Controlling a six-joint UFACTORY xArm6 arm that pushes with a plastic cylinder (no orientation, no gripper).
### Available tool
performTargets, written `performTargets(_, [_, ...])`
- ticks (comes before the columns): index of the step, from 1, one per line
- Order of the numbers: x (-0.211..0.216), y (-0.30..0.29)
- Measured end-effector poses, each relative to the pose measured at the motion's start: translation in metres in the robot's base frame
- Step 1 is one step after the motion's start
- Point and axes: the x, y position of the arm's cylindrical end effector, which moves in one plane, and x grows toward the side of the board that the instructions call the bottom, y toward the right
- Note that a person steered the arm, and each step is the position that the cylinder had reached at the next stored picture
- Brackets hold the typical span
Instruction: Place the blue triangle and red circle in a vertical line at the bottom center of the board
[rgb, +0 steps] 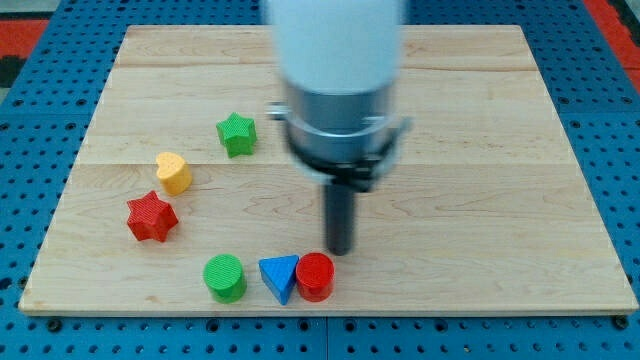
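Note:
The blue triangle (280, 276) lies near the board's bottom edge, a little left of centre. The red circle (315, 276) stands right beside it on its right, touching or nearly touching. They sit side by side in a horizontal row. My tip (341, 249) is just above and slightly right of the red circle, very close to its upper right rim. The arm's white and grey body (340, 90) hangs over the middle of the board and hides the wood behind it.
A green circle (225, 277) stands left of the blue triangle. A red star (151, 217), a yellow heart (174, 172) and a green star (237, 134) curve up the left half of the wooden board (500, 150).

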Motion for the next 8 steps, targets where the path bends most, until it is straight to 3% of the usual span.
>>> performTargets(1, [0.065,0.018])
performTargets(2, [0.058,-0.014])
performTargets(3, [0.055,-0.086])
performTargets(4, [0.063,-0.109])
performTargets(6, [0.039,-0.172])
performTargets(7, [0.046,-0.171])
performTargets(8, [0.055,-0.124])
